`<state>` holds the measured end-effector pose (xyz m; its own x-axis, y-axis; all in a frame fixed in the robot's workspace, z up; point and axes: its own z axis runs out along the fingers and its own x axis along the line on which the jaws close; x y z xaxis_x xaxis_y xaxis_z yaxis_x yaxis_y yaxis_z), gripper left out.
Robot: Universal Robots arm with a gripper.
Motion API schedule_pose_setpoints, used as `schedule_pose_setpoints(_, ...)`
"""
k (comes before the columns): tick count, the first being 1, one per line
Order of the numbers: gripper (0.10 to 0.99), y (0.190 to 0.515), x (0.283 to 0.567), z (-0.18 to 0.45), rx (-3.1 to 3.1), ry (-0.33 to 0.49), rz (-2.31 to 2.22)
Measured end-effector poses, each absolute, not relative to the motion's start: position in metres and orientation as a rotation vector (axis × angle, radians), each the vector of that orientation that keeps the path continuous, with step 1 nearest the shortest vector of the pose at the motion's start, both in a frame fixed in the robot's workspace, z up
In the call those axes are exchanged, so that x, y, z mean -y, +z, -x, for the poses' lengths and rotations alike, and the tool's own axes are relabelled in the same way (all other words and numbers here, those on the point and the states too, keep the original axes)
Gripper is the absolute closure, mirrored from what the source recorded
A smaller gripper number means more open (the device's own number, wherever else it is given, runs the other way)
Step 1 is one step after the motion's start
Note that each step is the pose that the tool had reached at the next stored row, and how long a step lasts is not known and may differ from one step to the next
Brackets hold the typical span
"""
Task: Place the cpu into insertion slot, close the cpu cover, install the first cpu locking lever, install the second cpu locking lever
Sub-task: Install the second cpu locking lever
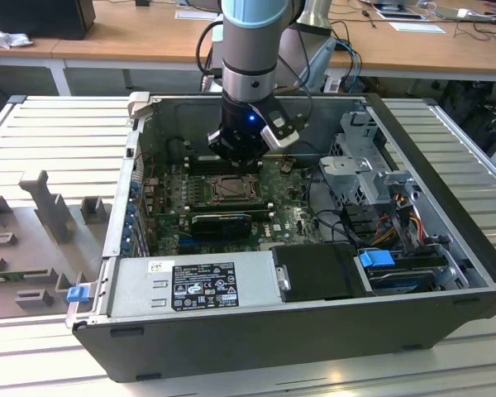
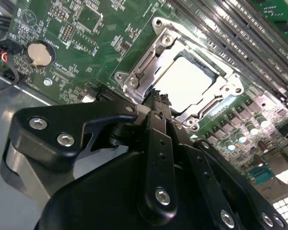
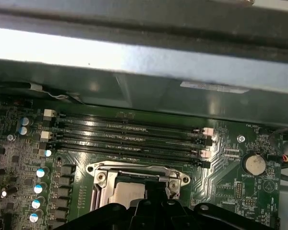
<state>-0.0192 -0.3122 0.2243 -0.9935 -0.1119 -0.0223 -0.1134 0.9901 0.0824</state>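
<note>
Just beyond the pressed-together jaws, the cpu (image 2: 189, 85) sits under the cpu cover (image 2: 156, 62).

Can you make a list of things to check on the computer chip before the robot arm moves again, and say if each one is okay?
1. The cpu sits in the insertion slot: ok, its pale top shows inside the socket in the second wrist view.
2. The cpu cover is down over the chip: ok, the silver frame lies flat around it.
3. Locking levers are latched: cannot tell.
4. The gripper is over the socket's edge: ok, its tips sit at the frame's rim.
5. The gripper is empty: ok.
6. The memory slots beside the socket are apart from the arm: ok.
</note>
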Motion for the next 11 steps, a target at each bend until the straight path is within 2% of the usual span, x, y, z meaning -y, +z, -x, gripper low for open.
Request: schedule_pose_setpoints(11,0.980,0.2330,0.3184,0.0192,-3.116,0.131,0.176)
